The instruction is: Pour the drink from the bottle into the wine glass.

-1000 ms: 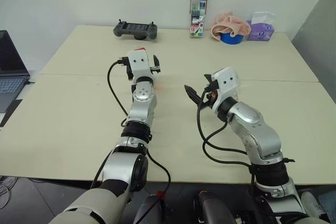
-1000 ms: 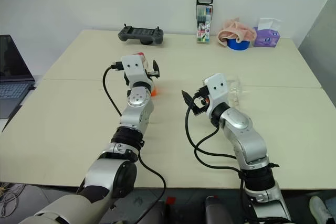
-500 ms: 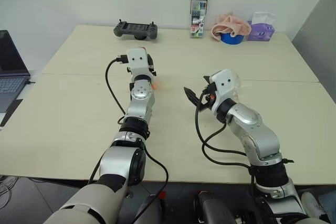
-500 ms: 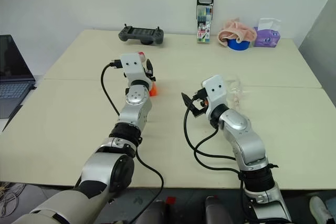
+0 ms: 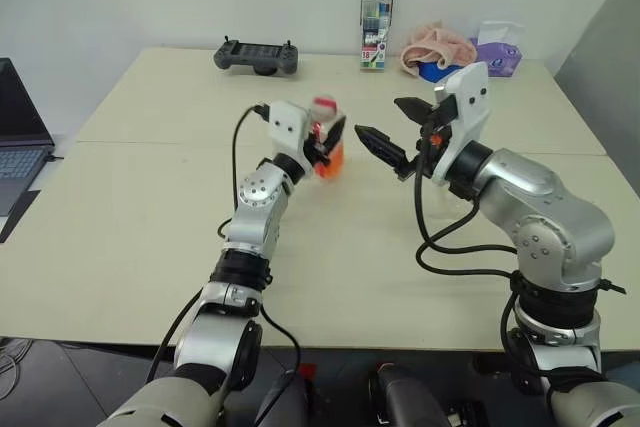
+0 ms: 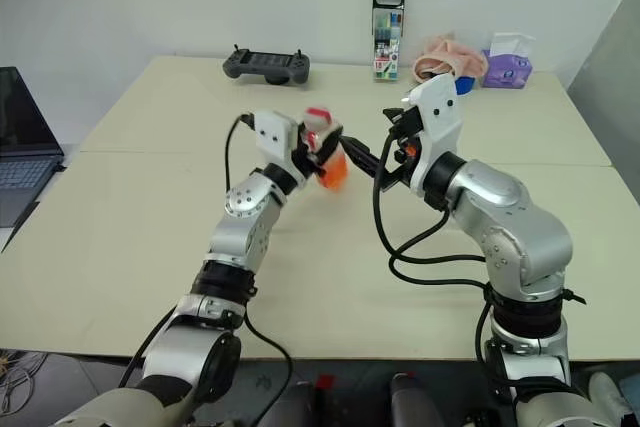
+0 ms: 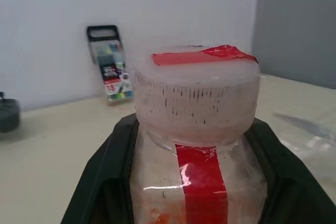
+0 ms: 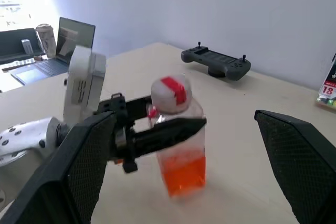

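Over by the left edge sits a dark open laptop (image 5: 18,132). The left arm reaches forward over the pale beige table (image 5: 140,207), its forearm angled up and its wrist bent toward the right. The left gripper (image 5: 326,143) has its two black fingers clamped on the small slim clear plastic bottle (image 5: 327,145) with the red-and-white label strip and cap, held upright above the tabletop. The translucent orange drink (image 8: 181,171) fills the bottle's lower part. Just to the right, the right gripper (image 5: 398,134) is raised to about the same height, pointing left toward the bottle with its fingers spread wide and holding nothing. The right arm bends sharply at the elbow, forearm lifted. I cannot make out the wine glass for certain.
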